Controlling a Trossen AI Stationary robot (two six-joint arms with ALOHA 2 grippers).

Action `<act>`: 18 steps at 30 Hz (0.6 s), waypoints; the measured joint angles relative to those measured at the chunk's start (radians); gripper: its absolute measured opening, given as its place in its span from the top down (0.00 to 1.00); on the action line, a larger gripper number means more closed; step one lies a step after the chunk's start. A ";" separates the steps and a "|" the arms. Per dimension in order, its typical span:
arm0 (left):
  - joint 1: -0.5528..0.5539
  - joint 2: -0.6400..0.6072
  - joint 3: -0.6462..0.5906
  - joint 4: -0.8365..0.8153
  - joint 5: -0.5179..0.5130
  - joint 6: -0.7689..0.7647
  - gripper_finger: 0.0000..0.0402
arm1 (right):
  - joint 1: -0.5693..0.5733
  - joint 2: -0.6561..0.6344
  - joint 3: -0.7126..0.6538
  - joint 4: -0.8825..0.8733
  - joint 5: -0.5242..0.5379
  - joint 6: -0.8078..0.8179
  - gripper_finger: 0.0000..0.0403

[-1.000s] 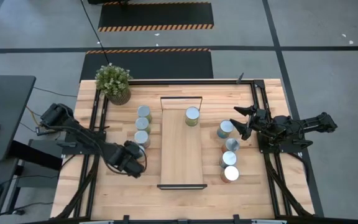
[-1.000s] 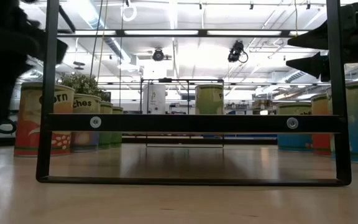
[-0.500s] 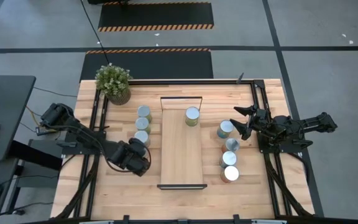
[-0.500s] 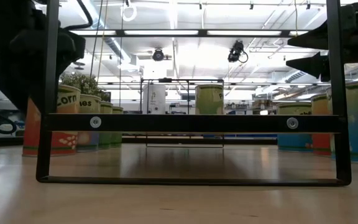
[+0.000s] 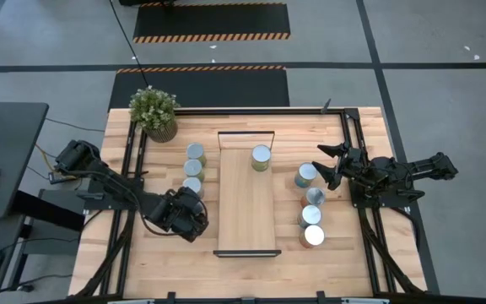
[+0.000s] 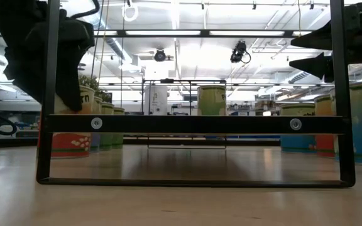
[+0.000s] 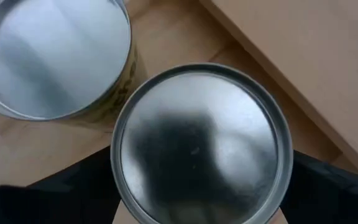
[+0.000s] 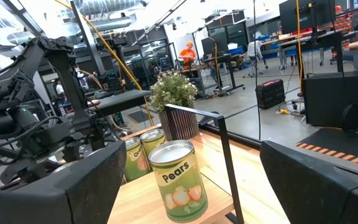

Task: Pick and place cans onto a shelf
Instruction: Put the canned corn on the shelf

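Observation:
My left gripper (image 5: 188, 211) points down at the near end of the left row of cans, just left of the shelf (image 5: 247, 211). It is shut on a can with a red-and-yellow label (image 6: 71, 141), whose silver top (image 7: 197, 155) fills the left wrist view. Three more cans (image 5: 194, 168) stand in a row beyond it. One can (image 5: 261, 157) stands upright on the shelf's far end. My right gripper (image 5: 327, 165) is open and raised by the right row of cans (image 5: 310, 207), touching nothing. My left gripper comes from above, pointing down, with one finger on each side of the can's wall, just below the top rim (image 7: 114, 163). The can stands upright between the fingers. The low view shows its base (image 6: 68, 154) near table height; whether it is lifted clear I cannot tell.
A potted plant (image 5: 153, 112) stands at the far left corner. The shelf's dark end frame (image 6: 197, 123) crosses the low view. Several cans stand in the right row. A Pears can (image 8: 176, 177) shows ahead of my right gripper.
My left gripper has moved toward the table's right edge, closer to the shelf. The can between its fingers has gone with it and stayed upright. The other cans have not moved.

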 joint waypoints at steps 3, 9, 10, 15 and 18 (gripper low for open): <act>0.000 0.005 0.000 0.025 -0.021 0.024 0.12 | 0.000 0.000 0.000 0.000 0.000 0.000 0.06; 0.000 0.023 0.001 0.091 -0.043 0.069 0.12 | 0.000 0.000 0.000 0.000 0.000 0.000 0.06; 0.000 0.023 0.001 0.088 -0.043 0.073 0.12 | 0.000 0.000 0.000 0.000 0.000 0.000 0.06; 0.001 0.029 0.002 0.085 -0.042 0.083 0.17 | 0.000 0.000 0.000 0.012 0.000 0.000 0.06; 0.001 0.027 0.002 0.084 -0.033 0.088 0.21 | 0.000 0.000 0.000 0.022 0.000 0.000 0.06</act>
